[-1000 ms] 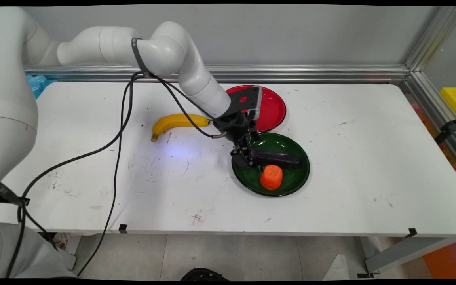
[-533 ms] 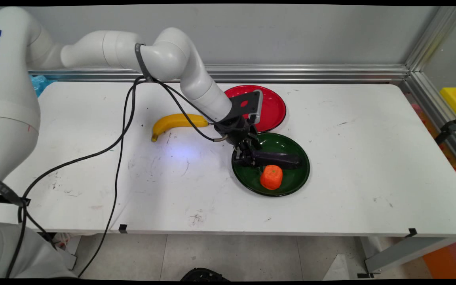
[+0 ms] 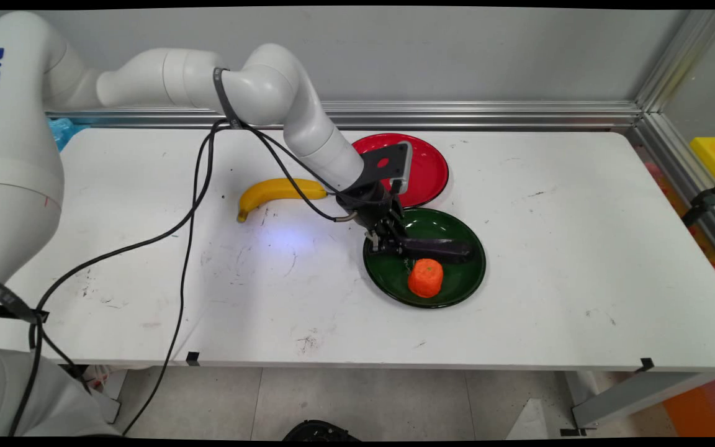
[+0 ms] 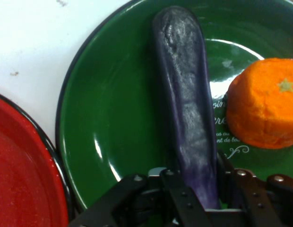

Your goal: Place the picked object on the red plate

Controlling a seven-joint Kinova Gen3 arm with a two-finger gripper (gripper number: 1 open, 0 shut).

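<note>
A dark purple eggplant [image 3: 438, 249] lies across the green plate [image 3: 473, 273], and my gripper [image 3: 387, 246] is shut on its left end. In the hand view the eggplant [image 4: 186, 94] runs up from between the fingers [image 4: 174, 185], with the gripper [image 4: 201, 188] clamped on its near end. An orange fruit [image 3: 426, 277] sits in the same plate, just in front of the eggplant and close beside it in the hand view [image 4: 262, 101]. The plate's green floor [image 4: 113, 123] shows to the left of the eggplant.
A red plate [image 3: 427, 167] stands behind the green one, their rims nearly touching; its edge [image 4: 19, 175] shows at the hand view's lower left. A yellow banana [image 3: 277, 191] lies on the table to the left of the gripper. Black cables hang from the arm over the table's left half.
The fingers, spread around the eggplant's left end a second ago, have drawn in and shut on it. The hand shifted slightly right. The orange, banana and plates stayed put.
</note>
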